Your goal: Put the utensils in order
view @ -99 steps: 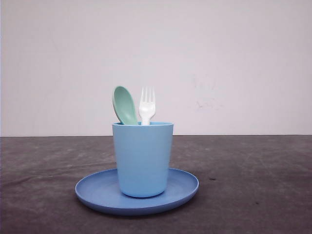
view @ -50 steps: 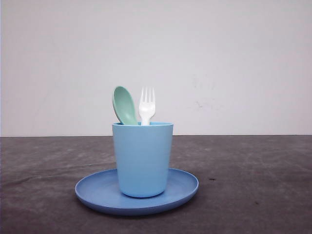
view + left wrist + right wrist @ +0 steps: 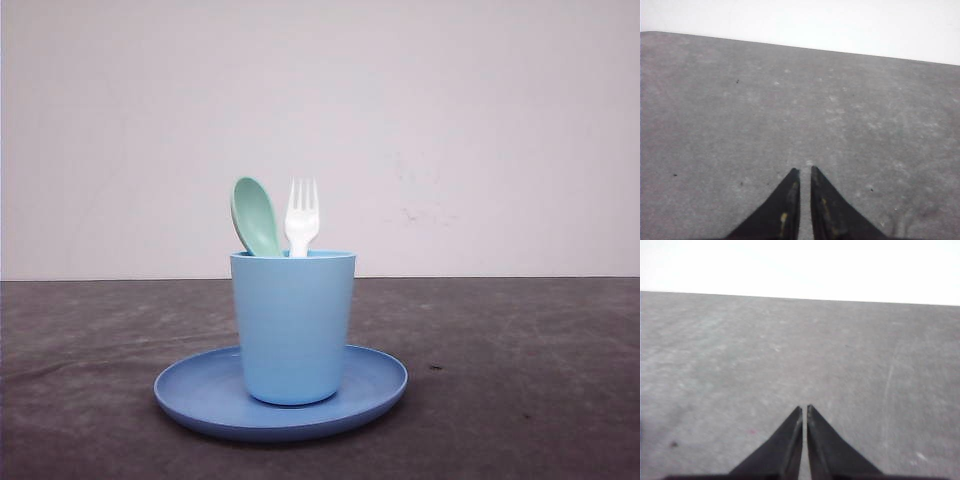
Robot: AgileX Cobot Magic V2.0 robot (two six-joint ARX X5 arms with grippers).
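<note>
Front view gives me the whole layout: the mint-green spoon (image 3: 256, 216) and the white fork (image 3: 301, 216) stand side by side in the light blue cup (image 3: 293, 325), heads up above the rim, and the cup sits upright on the round blue plate (image 3: 375, 380) in the middle of the dark table (image 3: 530, 380). Both utensils look housed, so I judge the sorting to be done, or very nearly

On the left wrist camera the left gripper (image 3: 805, 172) has its tips drawn almost together with just a thin slit between them, nothing held, bare tabletop beyond. The right gripper (image 3: 804, 410) reads the same on its own camera: tips nearly touching, empty, over bare table

My worry from here is the cup. It is tall for its footprint and rests on a smooth plate, so I would expect a nudge from either arm to slide or tip it and spill both pieces. The handles only lean inside, and the spoon tilts away from the fork, so a jolt could rattle them over the rim. Neither wrist camera has the cup in sight, so I would be steering blind if I swung inward
</note>
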